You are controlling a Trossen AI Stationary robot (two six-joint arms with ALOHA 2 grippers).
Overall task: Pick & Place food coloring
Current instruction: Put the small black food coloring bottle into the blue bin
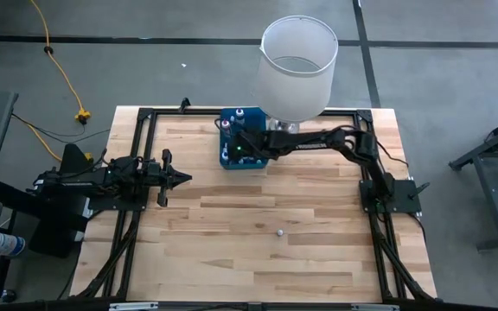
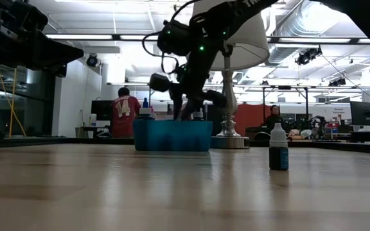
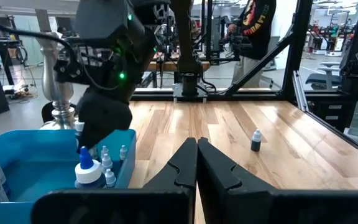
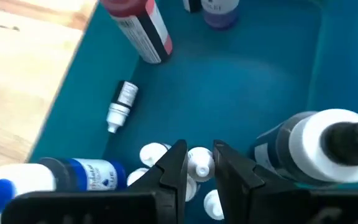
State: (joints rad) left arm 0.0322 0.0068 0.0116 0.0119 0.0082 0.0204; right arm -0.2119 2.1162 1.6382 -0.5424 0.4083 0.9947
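Wooden table; 1 bottle standing alone.

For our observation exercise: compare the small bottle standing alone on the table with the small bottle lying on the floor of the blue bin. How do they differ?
The lone bottle stands upright; the bin bottle lies on its side. The lone bottle rests on the bare wooden table; the bin bottle sits inside the blue bin, near the right gripper. The lone bottle's body looks dark; the bin bottle's looks pale, labelled. Both are tiny, with white caps.

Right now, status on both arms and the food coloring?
Right gripper down in the blue bin, fingers around a white-capped food coloring bottle. Left gripper shut, idle at table's left. One bottle standing mid-table.
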